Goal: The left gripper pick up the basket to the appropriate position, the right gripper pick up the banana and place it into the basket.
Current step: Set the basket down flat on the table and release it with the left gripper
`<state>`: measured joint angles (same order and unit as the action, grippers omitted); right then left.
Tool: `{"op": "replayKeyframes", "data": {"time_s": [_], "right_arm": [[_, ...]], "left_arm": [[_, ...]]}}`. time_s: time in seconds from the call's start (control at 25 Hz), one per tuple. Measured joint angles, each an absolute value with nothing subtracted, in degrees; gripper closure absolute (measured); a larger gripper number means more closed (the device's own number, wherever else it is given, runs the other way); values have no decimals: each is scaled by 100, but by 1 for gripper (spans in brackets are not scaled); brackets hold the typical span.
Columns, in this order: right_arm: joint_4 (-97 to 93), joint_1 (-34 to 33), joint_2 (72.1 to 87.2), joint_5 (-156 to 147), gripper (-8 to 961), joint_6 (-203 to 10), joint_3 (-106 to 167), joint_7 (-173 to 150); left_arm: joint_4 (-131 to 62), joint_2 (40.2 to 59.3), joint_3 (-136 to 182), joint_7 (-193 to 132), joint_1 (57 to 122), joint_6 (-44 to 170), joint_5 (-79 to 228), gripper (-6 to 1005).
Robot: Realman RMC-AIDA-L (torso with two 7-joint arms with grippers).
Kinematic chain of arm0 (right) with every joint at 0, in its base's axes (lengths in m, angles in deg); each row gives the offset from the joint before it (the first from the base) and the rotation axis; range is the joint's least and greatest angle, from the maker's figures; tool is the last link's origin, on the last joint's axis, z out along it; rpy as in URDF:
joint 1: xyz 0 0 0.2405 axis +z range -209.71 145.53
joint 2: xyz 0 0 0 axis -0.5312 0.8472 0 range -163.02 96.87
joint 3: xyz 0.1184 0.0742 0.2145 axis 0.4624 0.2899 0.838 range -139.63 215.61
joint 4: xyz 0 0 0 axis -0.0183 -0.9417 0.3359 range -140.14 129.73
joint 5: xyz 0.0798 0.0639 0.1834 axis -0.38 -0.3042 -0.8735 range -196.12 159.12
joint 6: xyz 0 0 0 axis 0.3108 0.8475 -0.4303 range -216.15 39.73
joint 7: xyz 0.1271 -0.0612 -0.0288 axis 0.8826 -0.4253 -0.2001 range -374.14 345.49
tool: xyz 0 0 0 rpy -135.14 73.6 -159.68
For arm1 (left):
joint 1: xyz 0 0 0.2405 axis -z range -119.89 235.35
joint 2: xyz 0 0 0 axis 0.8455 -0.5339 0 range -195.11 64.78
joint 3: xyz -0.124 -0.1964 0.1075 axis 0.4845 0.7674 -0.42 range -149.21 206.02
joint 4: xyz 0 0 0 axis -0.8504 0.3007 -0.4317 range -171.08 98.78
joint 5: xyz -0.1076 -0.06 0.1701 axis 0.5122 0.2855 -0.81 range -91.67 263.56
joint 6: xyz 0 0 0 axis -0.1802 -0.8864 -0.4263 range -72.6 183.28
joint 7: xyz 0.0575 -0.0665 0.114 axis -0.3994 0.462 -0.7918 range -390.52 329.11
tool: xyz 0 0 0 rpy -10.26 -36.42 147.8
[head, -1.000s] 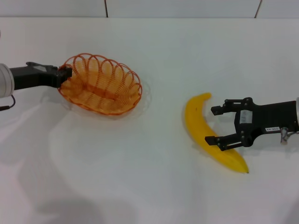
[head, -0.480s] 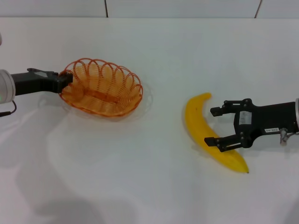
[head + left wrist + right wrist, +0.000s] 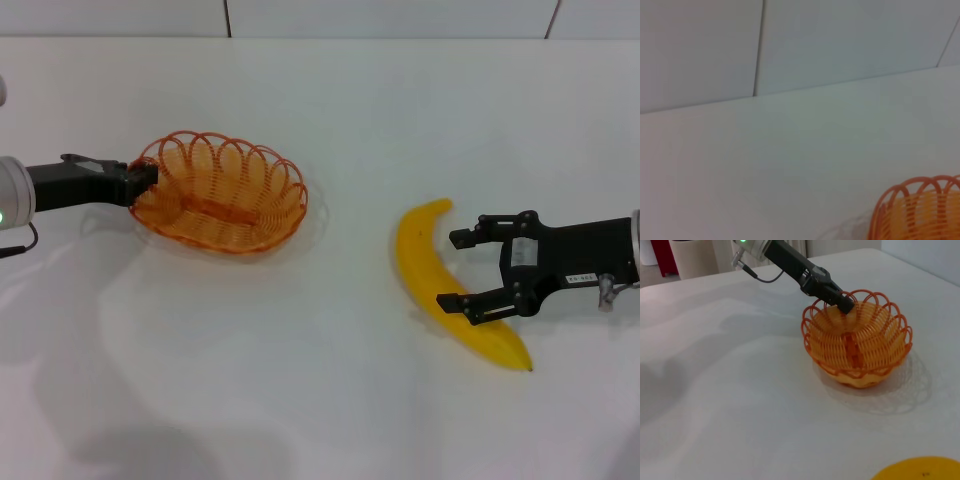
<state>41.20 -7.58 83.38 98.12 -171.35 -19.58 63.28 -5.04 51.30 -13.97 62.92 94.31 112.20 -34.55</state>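
The left gripper [image 3: 150, 180] is gripping the rim of the basket [image 3: 225, 192], fingers closed on it, well left of the banana [image 3: 450, 285]. The right gripper [image 3: 462, 270] is waiting open, its fingers above the banana, lying on the table [image 3: 320, 380].

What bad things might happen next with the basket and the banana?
1. The left tool holds the basket only by one end of its thin rim, so the basket might tip or slip out.
2. The right tool is open above the banana near its middle. Lifted from there, the banana might swing or slide free.
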Motion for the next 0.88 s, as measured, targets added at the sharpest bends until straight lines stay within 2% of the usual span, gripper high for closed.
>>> {"op": "replayKeyframes", "data": {"time_s": [0.72,0.88], "right_arm": [[4103,-748,8338,9812,60,-17144,-1958,6369],[4102,-748,8338,9812,60,-17144,-1958,6371]], "left_arm": [[-514,5137,-1405,6261,9392,11220,-3455,884],[-513,5137,-1405,6190,9391,11220,-3455,728]]}}
